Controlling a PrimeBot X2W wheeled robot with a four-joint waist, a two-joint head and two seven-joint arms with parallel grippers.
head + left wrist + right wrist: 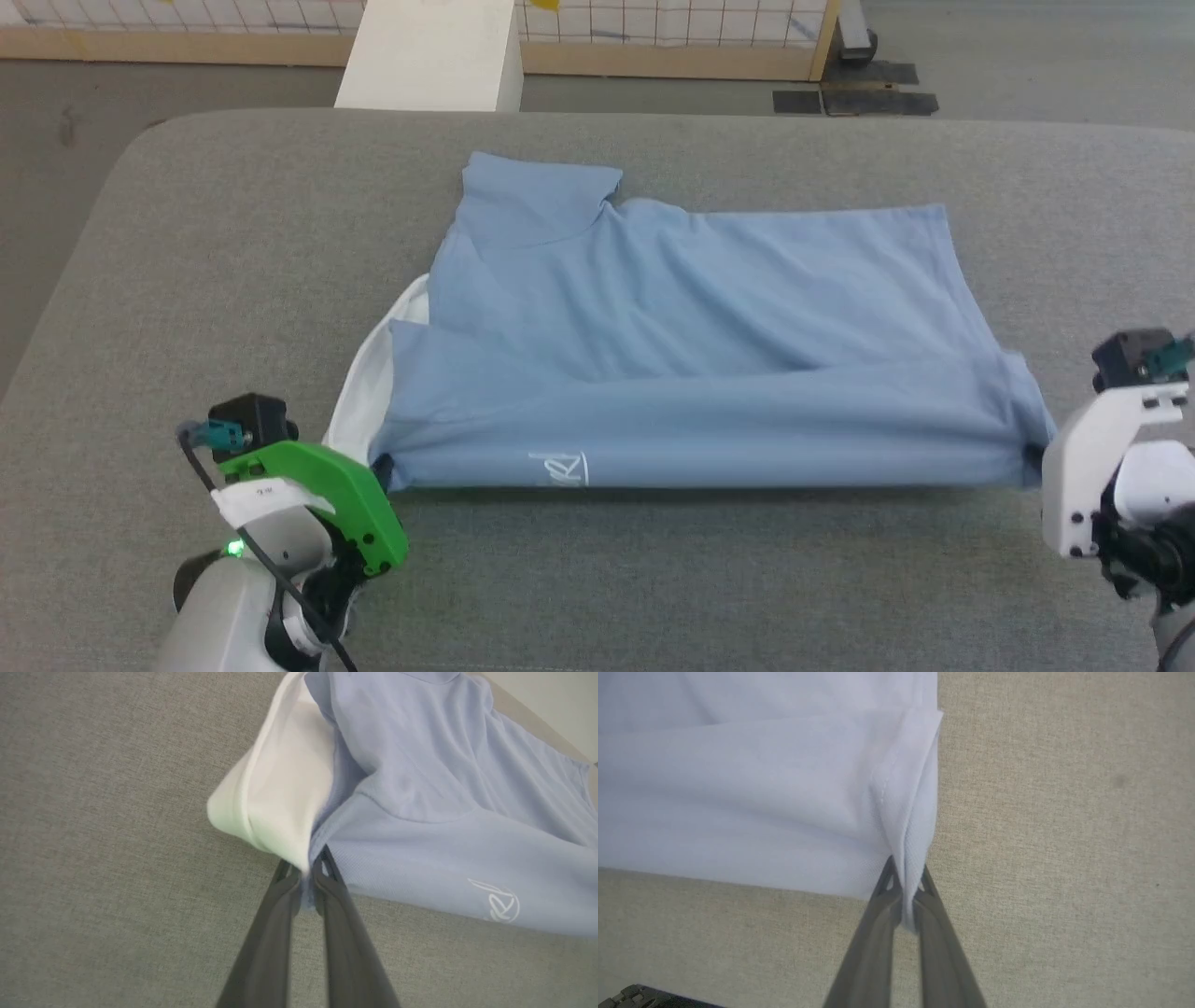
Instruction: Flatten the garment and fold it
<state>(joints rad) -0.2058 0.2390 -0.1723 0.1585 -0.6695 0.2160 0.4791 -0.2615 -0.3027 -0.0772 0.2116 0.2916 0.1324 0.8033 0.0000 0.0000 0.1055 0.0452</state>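
Two long-fingered grippers pinch the near edge of the garment (pixel 672 317), a soft light blue short-sleeved polo shirt, one at each end.

The left gripper (pixel 304 859), carried on a bright green wrist housing (pixel 327 485), has its dark fingers pressed together on the garment's near left corner. It grips just where the blue cloth meets the white folded collar (pixel 280 788). The right gripper (pixel 907 865), on a white wrist housing (pixel 1083 467), is clamped the same way on a bunched double layer of hem at the near right corner.

Between the two grips the front edge runs in a straight, rolled fold. It throws a thin shadow on the grey fabric-covered table (pixel 233 233) beneath it. A small white script logo (pixel 558 467) sits on this fold, nearer the left gripper, and is partly tucked under the edge.

Behind the fold, the rest of the garment lies on the middle of the table, with long shallow creases running across it. The collar bulges out past the blue cloth on the left side. Farther back on the left, a blue short sleeve (pixel 541 196) lies flat, pointing away from the robot. The far right corner of the garment lies spread flat.

Beyond the table's rounded far edge there is grey floor. On it stands a white rectangular block (pixel 434 56), in front of a low wooden-framed panel with a grid pattern (pixel 672 37). Some flat dark mats (pixel 854 98) lie at the far right.
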